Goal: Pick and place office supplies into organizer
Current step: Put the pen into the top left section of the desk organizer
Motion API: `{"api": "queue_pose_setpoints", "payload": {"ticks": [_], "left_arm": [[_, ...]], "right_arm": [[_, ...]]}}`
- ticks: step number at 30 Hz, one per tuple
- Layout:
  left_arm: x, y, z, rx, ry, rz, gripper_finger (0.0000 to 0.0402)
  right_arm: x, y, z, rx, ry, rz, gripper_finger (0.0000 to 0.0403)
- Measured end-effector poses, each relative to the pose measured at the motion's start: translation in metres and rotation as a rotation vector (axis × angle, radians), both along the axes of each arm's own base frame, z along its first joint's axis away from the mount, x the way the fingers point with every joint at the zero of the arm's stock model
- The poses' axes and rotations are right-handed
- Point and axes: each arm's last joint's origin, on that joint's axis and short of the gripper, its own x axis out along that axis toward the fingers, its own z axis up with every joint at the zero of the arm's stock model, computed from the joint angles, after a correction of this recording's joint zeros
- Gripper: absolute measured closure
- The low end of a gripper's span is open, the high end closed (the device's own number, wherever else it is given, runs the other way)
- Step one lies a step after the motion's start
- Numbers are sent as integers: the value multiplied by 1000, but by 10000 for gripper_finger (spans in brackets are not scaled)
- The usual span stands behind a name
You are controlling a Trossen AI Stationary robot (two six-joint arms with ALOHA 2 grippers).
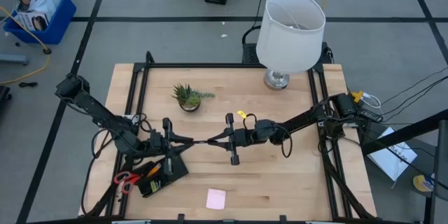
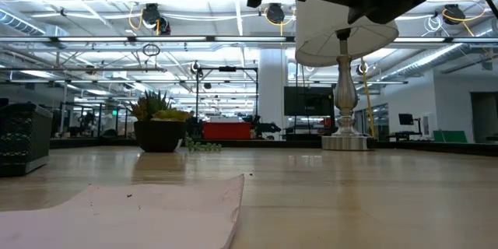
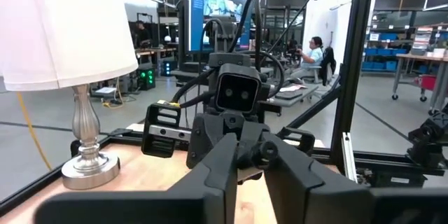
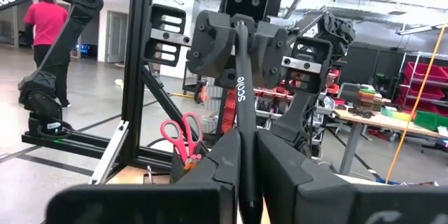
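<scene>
A thin black pen [image 1: 207, 141] hangs level over the table's middle, between my two grippers, which face each other. My left gripper [image 1: 199, 140] is shut on the pen's left end and my right gripper [image 1: 215, 140] on its right part. The black organizer [image 1: 158, 176] lies at the near left, under the left arm. Red-handled scissors [image 1: 126, 180] and orange pencils [image 1: 150, 171] rest in it. The pink sticky-note pad [image 1: 215, 198] lies flat near the near edge. A small yellow tag [image 1: 243, 115] sits on the cable of the right gripper. My left gripper pinches the pen's left end [image 4: 239, 24] between its two fingers, coming level from the table's left, fingers along the pen. The pen is clear of the table. My right gripper pinches the pen's shaft [image 4: 243, 155] between its two fingers [image 4: 222, 161], level from the table's right and along the pen. The pen sticks straight out past the fingertips toward the left gripper, lifted clear.
A potted green plant [image 1: 187, 98] stands left of centre toward the far edge. A white-shaded lamp [image 1: 288, 24] stands at the far edge. A black frame [image 1: 140, 84] runs round the table. There is bare wood between the pad and the grippers.
</scene>
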Motion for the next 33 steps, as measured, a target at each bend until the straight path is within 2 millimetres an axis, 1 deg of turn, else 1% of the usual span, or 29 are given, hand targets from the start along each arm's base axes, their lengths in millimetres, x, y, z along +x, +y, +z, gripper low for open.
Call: {"api": "queue_pose_setpoints", "payload": {"ticks": [4,6,9,12,14,16,21,24,29,31,33], "left_arm": [[0,0,0,5,4,5,358],[0,0,0,5,5,8,364],[0,0,0,1,4,7,361],[0,0,0,-1,3,-3,342],[0,0,0,-2,3,-8,337],[0,-1,-1,2,5,-16,340],[0,-1,-2,12,13,-27,364],[0,-1,-2,11,14,-30,363],[0,-1,-2,2,12,-46,334],[0,-2,-2,-2,12,-48,332],[0,-1,-2,-1,12,-46,340]], "right_arm": [[0,0,0,5,-2,1,368],[0,0,0,5,-2,2,365],[0,1,0,4,-3,2,363],[0,1,1,2,-9,2,362],[0,1,1,3,-11,1,361],[0,1,1,3,-10,2,361],[-1,4,1,4,-10,11,360],[-1,6,1,-2,-10,11,360],[-1,6,1,-5,-11,10,360],[-1,6,1,-6,-12,10,360],[-1,6,1,-5,-12,10,360]]}}
